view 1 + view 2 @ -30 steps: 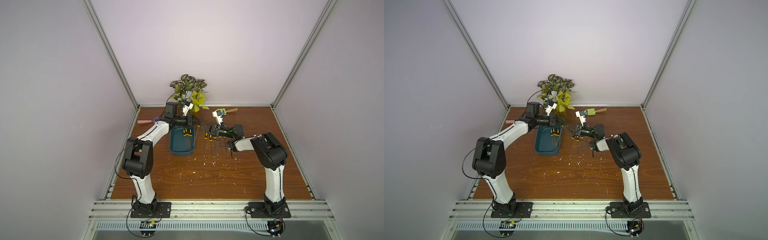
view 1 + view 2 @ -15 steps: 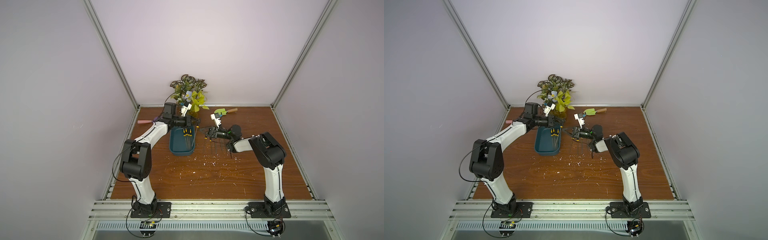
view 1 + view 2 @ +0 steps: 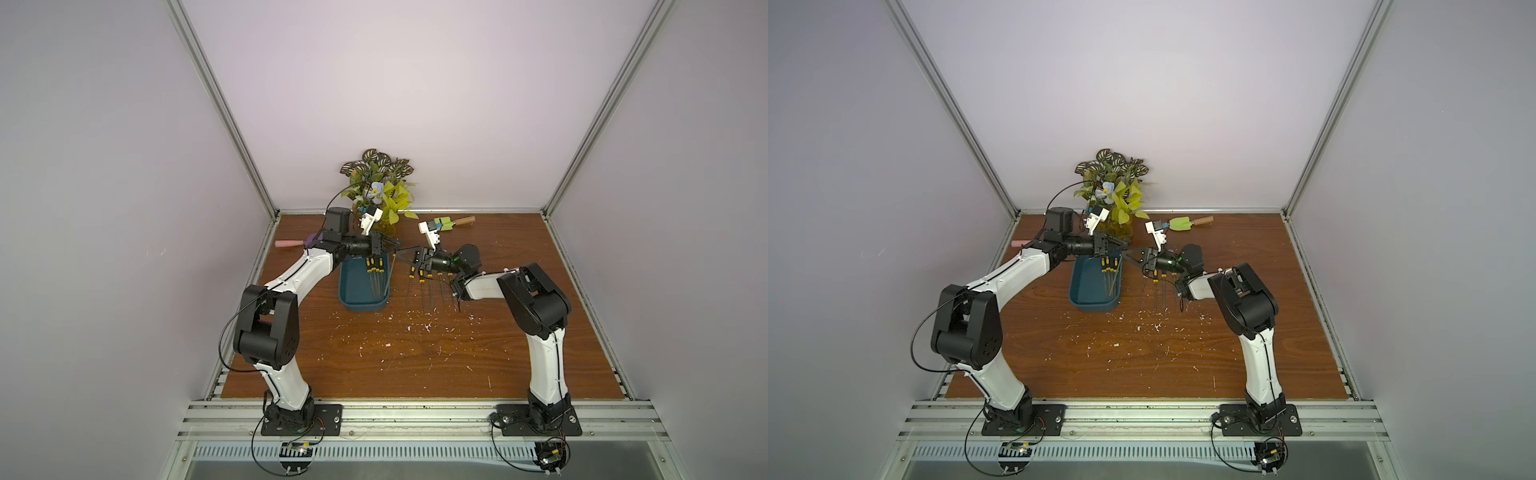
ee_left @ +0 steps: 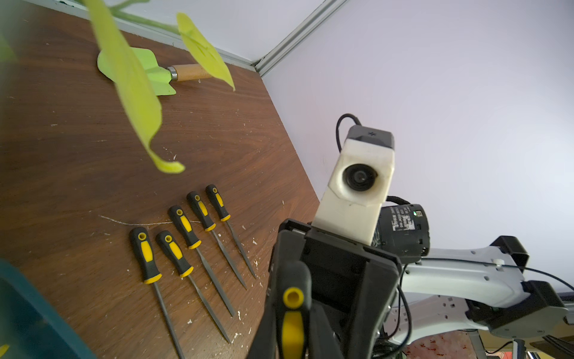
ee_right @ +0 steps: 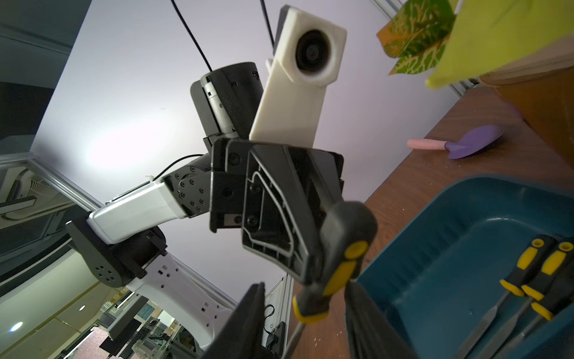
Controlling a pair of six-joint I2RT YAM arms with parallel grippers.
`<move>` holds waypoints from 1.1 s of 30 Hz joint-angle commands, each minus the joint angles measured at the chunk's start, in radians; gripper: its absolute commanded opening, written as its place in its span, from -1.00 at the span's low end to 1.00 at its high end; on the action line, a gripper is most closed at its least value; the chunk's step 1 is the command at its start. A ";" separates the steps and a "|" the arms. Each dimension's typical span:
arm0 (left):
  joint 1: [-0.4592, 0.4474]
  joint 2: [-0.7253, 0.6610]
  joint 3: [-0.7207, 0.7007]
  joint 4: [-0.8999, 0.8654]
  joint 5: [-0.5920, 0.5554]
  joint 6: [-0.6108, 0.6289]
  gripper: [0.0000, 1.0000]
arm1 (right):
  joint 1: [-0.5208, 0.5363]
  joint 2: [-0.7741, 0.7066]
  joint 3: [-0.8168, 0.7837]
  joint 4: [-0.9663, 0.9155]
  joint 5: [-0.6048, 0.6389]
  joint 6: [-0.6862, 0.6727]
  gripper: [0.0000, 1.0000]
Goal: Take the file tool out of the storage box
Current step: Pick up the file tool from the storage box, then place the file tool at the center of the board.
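The dark teal storage box (image 3: pixel 353 291) (image 3: pixel 1086 286) lies left of centre, with three black-and-yellow files (image 3: pixel 374 266) (image 5: pixel 534 276) in it. My left gripper (image 3: pixel 392 245) (image 4: pixel 293 310) hovers over the box's far right corner, shut on the handle of a file tool (image 4: pixel 292 323) (image 5: pixel 341 264) whose shaft hangs down. My right gripper (image 3: pixel 405 259) (image 5: pixel 306 284) faces it from the right, open, with its jaws on either side of that file's lower handle and apart from it. Several more files (image 3: pixel 430 278) (image 4: pixel 186 236) lie in a row on the table right of the box.
A leafy plant in an amber vase (image 3: pixel 382 195) stands at the back wall, just behind my left gripper. A green trowel (image 3: pixel 446 223) (image 4: pixel 149 71) lies at the back right, and a purple trowel with a pink handle (image 3: pixel 291 243) (image 5: pixel 466 146) at the back left. White specks litter the wooden table (image 3: pixel 415 365).
My right gripper has hardly moved from its place by the file that the left gripper holds. The left gripper has hardly moved and stays shut on the file.
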 commanded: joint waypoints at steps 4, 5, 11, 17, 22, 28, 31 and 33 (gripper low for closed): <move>0.007 -0.025 -0.012 0.077 0.043 -0.041 -1.00 | 0.015 0.029 0.045 0.037 -0.001 0.011 -0.18; 0.007 -0.026 -0.015 0.091 0.046 -0.048 -1.00 | 0.016 0.034 0.047 0.041 0.000 0.016 -0.24; 0.002 -0.027 -0.019 0.108 0.056 -0.057 -1.00 | 0.017 0.050 0.049 0.112 0.012 0.067 -0.62; 0.003 -0.033 -0.011 0.030 0.019 0.009 -0.39 | 0.011 0.021 0.025 0.031 0.011 0.019 -1.00; 0.007 -0.050 0.030 -0.131 -0.124 0.142 1.00 | -0.009 -0.080 -0.046 -0.236 0.014 -0.147 -1.00; 0.035 -0.088 0.043 -0.226 -0.390 0.208 1.00 | -0.045 -0.267 0.070 -1.288 0.270 -0.763 -1.00; 0.048 -0.099 0.049 -0.261 -0.515 0.226 1.00 | -0.089 -0.292 0.167 -1.610 0.382 -0.920 -1.00; 0.054 -0.096 0.055 -0.284 -0.565 0.237 1.00 | -0.128 -0.298 0.209 -1.752 0.449 -0.973 -1.00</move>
